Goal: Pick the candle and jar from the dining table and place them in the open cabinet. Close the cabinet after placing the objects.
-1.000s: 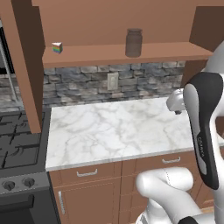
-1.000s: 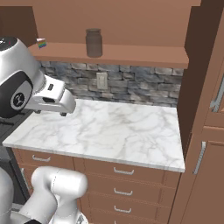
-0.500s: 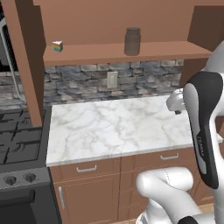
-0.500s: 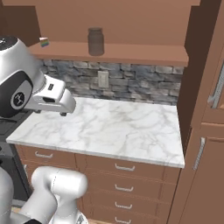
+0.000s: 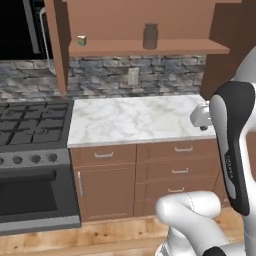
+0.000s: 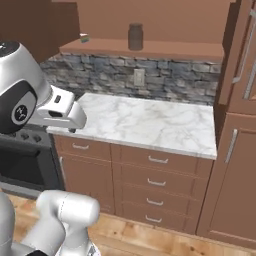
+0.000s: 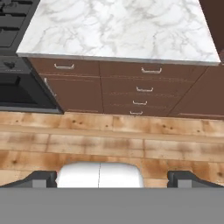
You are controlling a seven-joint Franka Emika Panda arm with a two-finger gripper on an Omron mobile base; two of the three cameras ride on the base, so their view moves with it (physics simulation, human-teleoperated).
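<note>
The grey jar [image 5: 150, 36] [image 6: 135, 36] stands upright on the wooden shelf [image 5: 165, 47] of the open brown cabinet [image 6: 150, 20], above the stone backsplash. The cabinet's door [image 5: 56, 47] stands swung out at the shelf's left end. My gripper [image 7: 114, 178] is open and holds nothing. It points down at the wooden floor in front of the drawers, far below the jar. The white hand [image 5: 201, 116] [image 6: 62, 111] hangs at the counter's front edge. The candle and the dining table are out of view.
A small multi-coloured block [image 5: 81, 40] [image 6: 84, 36] sits at the shelf's left end. Below lies a marble counter [image 5: 135, 117] over brown drawers [image 7: 144, 85]. A black stove [image 5: 30, 130] stands to its left, and a tall brown cabinet with bar handles [image 6: 240, 125] to its right.
The whole picture has shifted right in both base views, bringing more of the stove in at the left: the base has moved. The arm holds its pose with the jaws open.
</note>
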